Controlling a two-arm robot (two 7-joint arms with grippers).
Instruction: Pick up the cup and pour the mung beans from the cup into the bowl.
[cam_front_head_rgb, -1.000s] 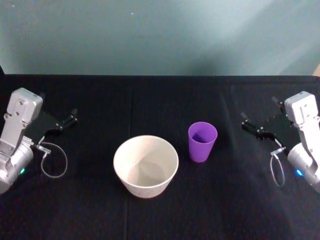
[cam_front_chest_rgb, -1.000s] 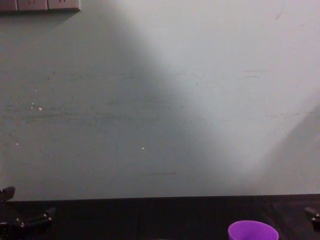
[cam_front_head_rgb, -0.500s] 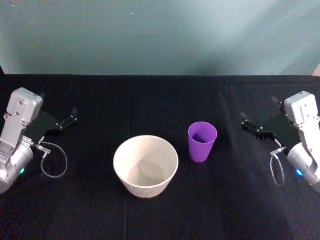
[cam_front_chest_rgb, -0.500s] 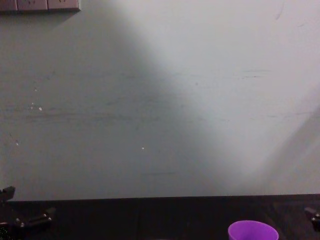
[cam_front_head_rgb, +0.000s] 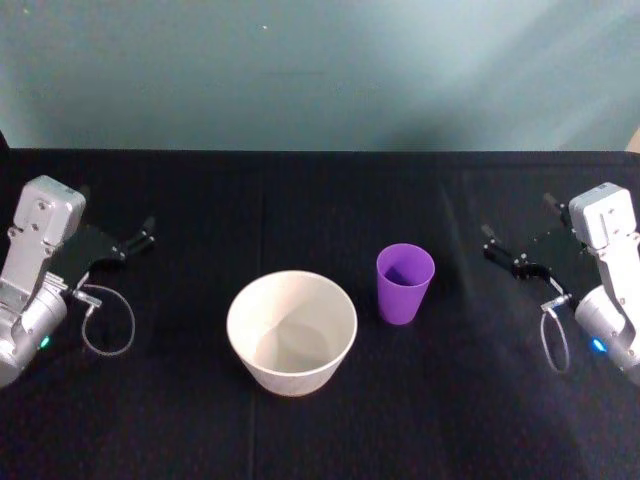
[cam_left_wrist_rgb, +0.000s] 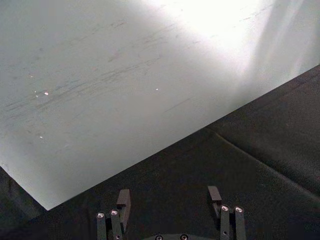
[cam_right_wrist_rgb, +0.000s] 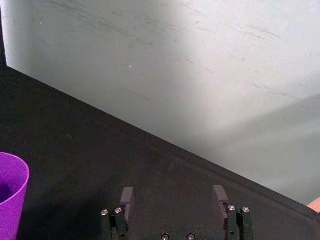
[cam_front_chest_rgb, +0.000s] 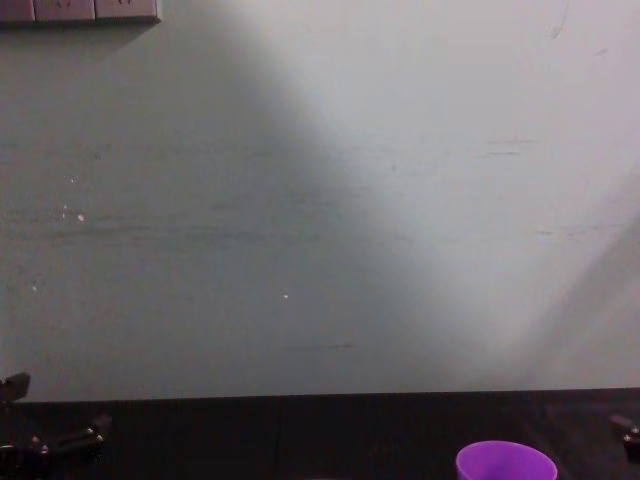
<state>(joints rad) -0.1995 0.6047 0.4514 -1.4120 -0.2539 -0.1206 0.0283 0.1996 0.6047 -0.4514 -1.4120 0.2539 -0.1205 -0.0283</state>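
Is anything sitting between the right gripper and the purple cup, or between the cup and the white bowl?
Nothing visible does. Only bare black tablecloth lies between the open right gripper and the cup, and between the cup and the bowl on its left. The left gripper sits at the far left, beyond the bowl.

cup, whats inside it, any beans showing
In the head view the upright cup shows its purple inner wall and a shadowed bottom. No beans can be made out; the near wall covers the lowest part.
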